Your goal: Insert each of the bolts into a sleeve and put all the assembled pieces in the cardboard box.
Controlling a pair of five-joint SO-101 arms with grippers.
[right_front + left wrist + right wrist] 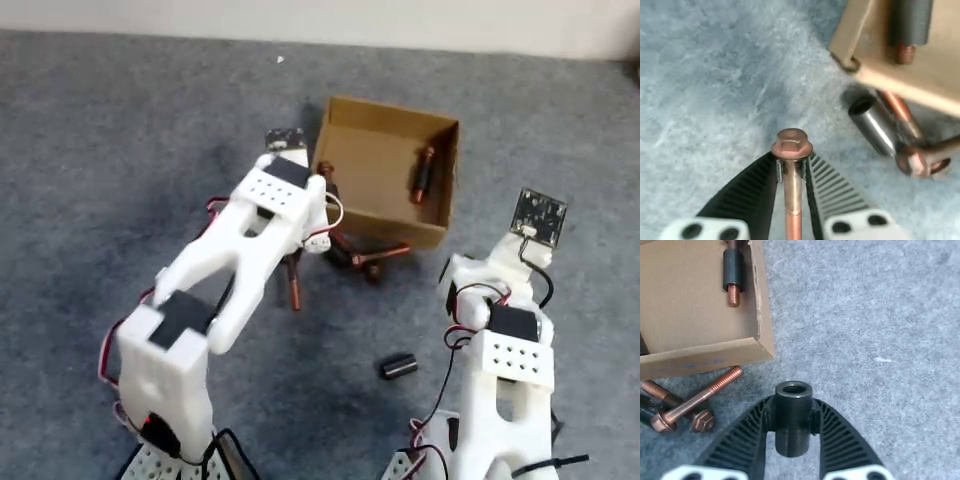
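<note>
We list one counter (90, 120), covered as far as we see in a grey, short-piled, felt-like fabric, mottled lighter and darker in patches. Along its far side we note a pale, plain strip (420, 18); whether it is wall or bare surface we cannot tell. One small white fleck (280, 60) lies on the fabric near that strip. Light is even and soft, with faint, blurred shadows.

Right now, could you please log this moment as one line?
left gripper: shut on bolt | right gripper: shut on sleeve | cardboard box: two assembled pieces inside
</note>
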